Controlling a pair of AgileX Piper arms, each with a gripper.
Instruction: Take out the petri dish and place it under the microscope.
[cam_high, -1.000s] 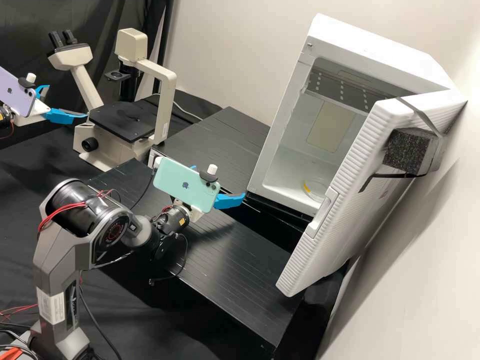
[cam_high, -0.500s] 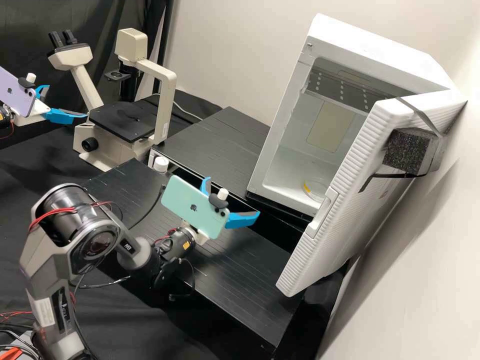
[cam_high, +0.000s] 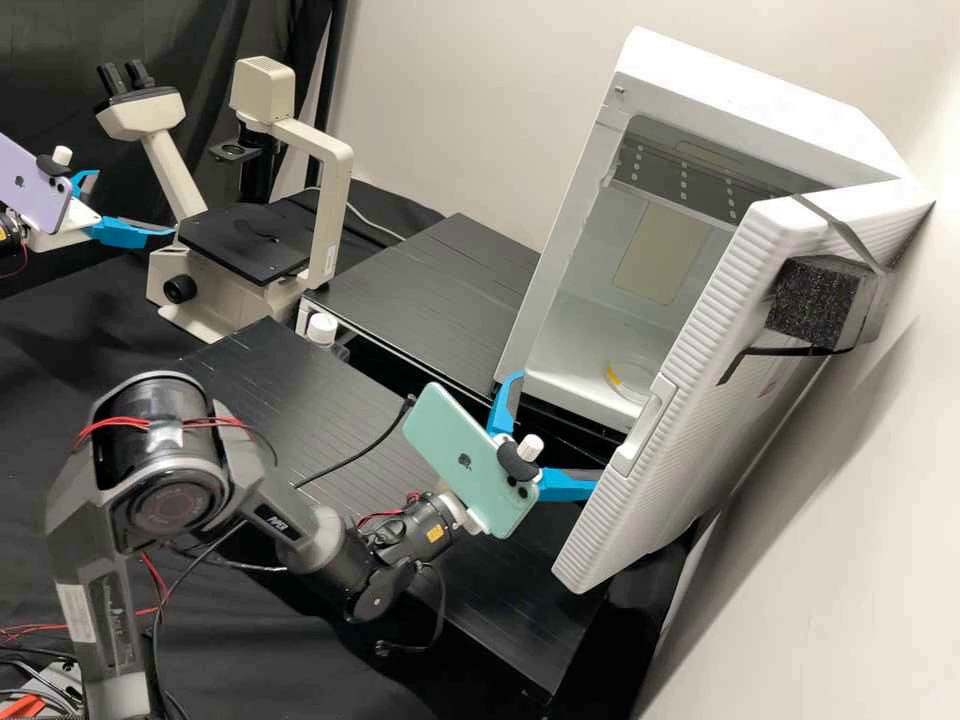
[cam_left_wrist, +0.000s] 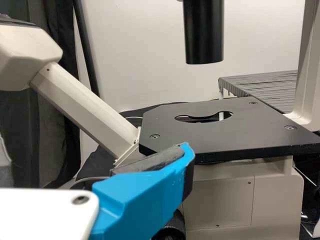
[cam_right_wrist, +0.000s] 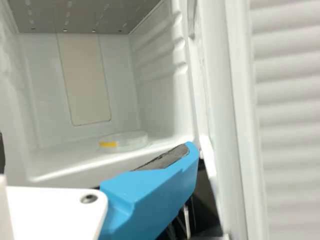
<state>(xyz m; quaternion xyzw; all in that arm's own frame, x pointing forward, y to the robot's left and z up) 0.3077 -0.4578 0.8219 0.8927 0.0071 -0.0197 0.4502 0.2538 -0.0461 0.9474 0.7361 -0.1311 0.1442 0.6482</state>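
Observation:
The clear petri dish (cam_high: 630, 381) with a yellow mark lies on the floor of the open white cabinet (cam_high: 560, 350). In the right wrist view the dish (cam_right_wrist: 131, 141) rests near the cabinet's front lip, beyond the fingers. My right gripper (cam_high: 558, 428) is open, outside the cabinet and close to the door's free edge; its own view shows the gripper (cam_right_wrist: 95, 152) facing the chamber. My left gripper (cam_high: 136, 202), also open, is beside the microscope (cam_high: 328, 190). The left wrist view has the gripper (cam_left_wrist: 95, 157) before the black stage (cam_left_wrist: 200, 135).
The ribbed cabinet door (cam_high: 680, 400) stands swung out to the right, near the right gripper's lower finger. Black slatted platforms (cam_high: 430, 285) lie between microscope and cabinet. A white-capped bottle (cam_high: 322, 330) stands by their edge. Over the stage hangs a black cylinder (cam_left_wrist: 203, 32).
My right gripper has moved right and down in the high view, closer to the cabinet opening and door, turning so both fingers show apart. The left gripper and the dish have stayed still.

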